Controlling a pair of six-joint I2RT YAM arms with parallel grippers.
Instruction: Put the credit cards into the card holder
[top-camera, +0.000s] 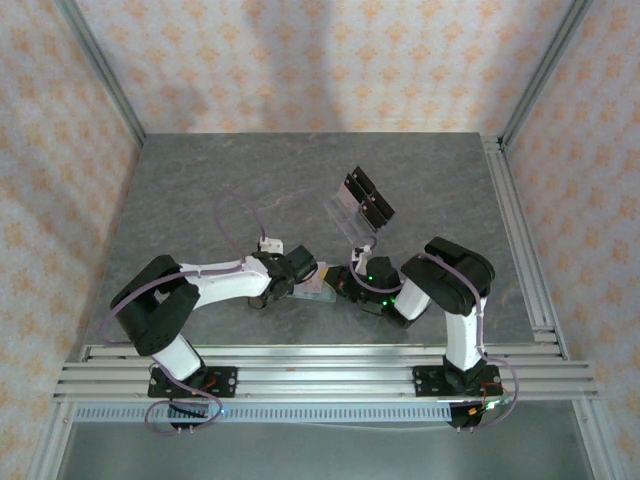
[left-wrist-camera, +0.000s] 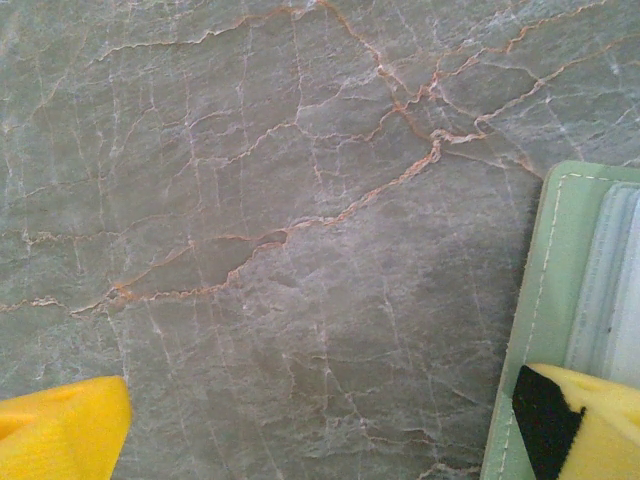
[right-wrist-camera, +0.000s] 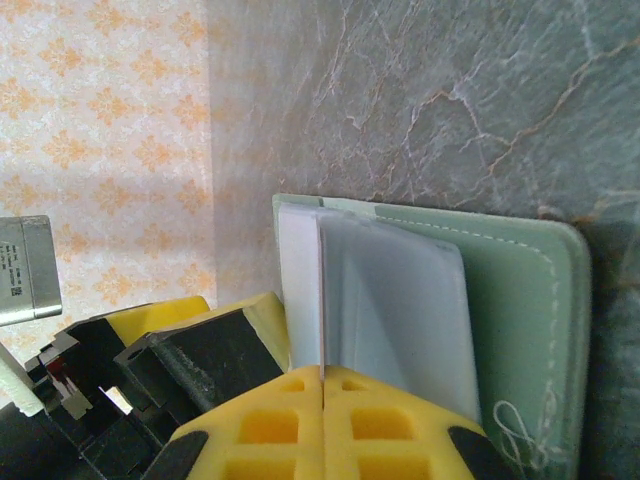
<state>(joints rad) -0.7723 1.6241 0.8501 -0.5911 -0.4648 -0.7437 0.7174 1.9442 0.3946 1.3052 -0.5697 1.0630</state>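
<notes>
Card holder (right-wrist-camera: 520, 290) lies open on desk (left-wrist-camera: 250, 200) between the arms. One credit card (right-wrist-camera: 400, 300) is angled into it and looks not seated yet, so insertion is still underway. Right pincer (right-wrist-camera: 323, 392) clenched on that card's edge. Left pincer (left-wrist-camera: 325, 428) released, one fingertip (left-wrist-camera: 600, 420) over the holder's edge. Right wrist view shows the grip, top view adds acrylic rack (top-camera: 360, 205) behind

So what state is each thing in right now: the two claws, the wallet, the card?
Left gripper: open wide, one finger over the card holder's edge.
Right gripper: shut on a credit card.
Credit card: pinched edge-on, over the open holder.
Card holder: unfolded, flat on the table.
Clear rack: standing tilted.
</notes>
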